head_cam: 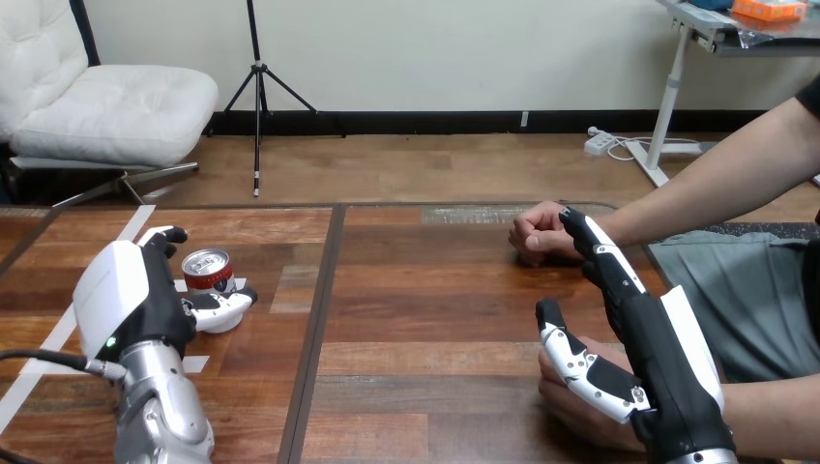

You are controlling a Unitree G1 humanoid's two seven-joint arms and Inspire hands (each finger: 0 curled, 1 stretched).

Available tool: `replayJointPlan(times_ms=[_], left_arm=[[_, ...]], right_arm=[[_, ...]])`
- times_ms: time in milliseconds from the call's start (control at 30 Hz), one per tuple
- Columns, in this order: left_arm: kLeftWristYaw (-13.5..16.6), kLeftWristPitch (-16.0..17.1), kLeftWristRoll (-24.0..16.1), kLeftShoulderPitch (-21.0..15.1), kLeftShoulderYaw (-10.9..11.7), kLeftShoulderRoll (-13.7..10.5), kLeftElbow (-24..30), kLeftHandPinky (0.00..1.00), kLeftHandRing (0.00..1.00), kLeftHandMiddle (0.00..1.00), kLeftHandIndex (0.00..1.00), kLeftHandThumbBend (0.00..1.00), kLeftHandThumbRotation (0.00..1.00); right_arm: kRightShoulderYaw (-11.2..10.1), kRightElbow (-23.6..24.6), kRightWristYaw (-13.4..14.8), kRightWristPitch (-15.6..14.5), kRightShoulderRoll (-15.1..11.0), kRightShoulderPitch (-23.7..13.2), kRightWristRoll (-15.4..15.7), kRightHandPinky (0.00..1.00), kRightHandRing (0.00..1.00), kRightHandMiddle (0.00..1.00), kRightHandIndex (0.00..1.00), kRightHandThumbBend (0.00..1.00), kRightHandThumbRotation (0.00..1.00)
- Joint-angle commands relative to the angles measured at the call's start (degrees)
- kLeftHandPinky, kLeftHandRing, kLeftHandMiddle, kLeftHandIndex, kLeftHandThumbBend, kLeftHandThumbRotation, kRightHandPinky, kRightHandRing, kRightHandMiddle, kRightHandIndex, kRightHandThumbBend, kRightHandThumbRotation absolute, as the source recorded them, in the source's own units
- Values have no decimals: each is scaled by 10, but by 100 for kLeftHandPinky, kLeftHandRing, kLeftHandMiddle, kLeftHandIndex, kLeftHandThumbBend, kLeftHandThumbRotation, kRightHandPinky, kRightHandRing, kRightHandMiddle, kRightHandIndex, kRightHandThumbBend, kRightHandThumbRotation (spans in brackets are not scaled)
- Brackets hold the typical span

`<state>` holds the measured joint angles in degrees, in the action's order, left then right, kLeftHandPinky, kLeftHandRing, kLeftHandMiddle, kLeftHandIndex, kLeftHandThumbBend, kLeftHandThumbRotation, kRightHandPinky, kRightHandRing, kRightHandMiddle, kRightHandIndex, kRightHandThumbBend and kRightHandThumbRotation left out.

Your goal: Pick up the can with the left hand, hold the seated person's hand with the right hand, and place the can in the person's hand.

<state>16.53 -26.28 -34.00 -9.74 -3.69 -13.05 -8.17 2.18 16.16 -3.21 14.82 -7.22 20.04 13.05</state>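
While the can (208, 272) stands upright on the table (425, 319), at 2 o'clock from the left hand (131, 295), that hand is spread open round it, so I judge the pick-up not yet done. Right hand (665, 356): fingers straight, tips beside the person's fist (537, 232) at 11 o'clock. The person's lower hand (575, 408) lies under its thumb at 8 o'clock, and I see no clasp. Lift, hold and handover remain.

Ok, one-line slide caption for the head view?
Left robot hand flanks the upright can; right robot hand lies open over the person's nearer hand.
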Motion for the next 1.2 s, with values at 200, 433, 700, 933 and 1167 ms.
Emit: replayJointPlan(times_ms=[200,433,700,933,1167], left_arm=[[7,32,8,-71,0,-15,-52,63,75,80,78,79,17],[19,45,13,-87,1,-16,-83,63,75,80,78,79,17],[24,51,19,-99,3,-15,-105,62,75,80,78,79,18],[28,55,21,-112,3,-15,-125,62,74,80,78,78,17],[37,67,24,-122,4,-15,-147,61,74,79,78,78,16]], right_arm=[[-4,28,0,0,-6,-18,-3,97,97,97,95,14,10],[-4,28,-2,2,-6,-18,-6,97,97,97,95,14,10],[-4,28,-1,4,-7,-17,-2,96,96,97,95,14,11],[-3,29,-2,0,-5,-17,-5,95,97,97,95,14,11],[-3,32,-3,-2,-6,-15,-4,96,97,97,95,14,11]])
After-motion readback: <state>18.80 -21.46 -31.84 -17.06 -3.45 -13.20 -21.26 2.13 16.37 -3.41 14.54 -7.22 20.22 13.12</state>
